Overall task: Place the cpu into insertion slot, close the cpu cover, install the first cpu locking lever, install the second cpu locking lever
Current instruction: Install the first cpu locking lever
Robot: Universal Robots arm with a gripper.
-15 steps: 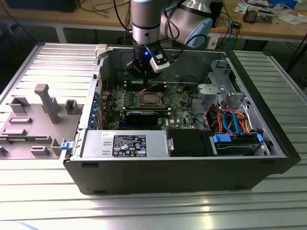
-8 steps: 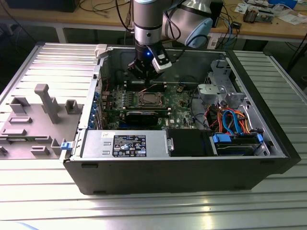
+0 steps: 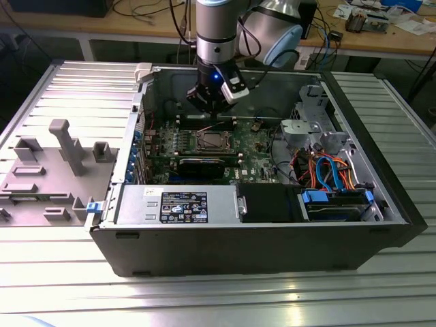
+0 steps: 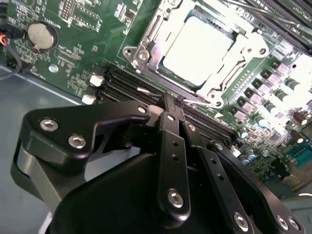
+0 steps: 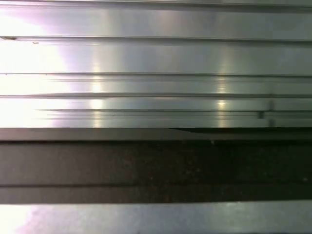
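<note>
The cpu (image 4: 197,48) shows its pale silvery top in the insertion slot (image 3: 210,141) on the green board. The cpu cover (image 4: 234,56) lies flat around it as a silver frame. A thin wire locking lever (image 4: 202,102) runs along the slot's edge closest to the fingers. My gripper (image 4: 174,100) is shut, its black fingers (image 4: 168,131) pressed together with their tips right at that lever's end. I cannot tell whether the wire is pinched between them. In the exterior view the gripper (image 3: 204,102) hangs inside the open computer case, just behind the slot.
Black memory slots (image 4: 122,83) run beside the fingertips, and a coin battery (image 4: 41,36) sits further off. A long black card (image 3: 197,163), power supply (image 3: 177,204) and cabled drive cage (image 3: 327,170) surround the board. Grey fixture blocks (image 3: 61,146) stand on the ribbed table (image 5: 156,58).
</note>
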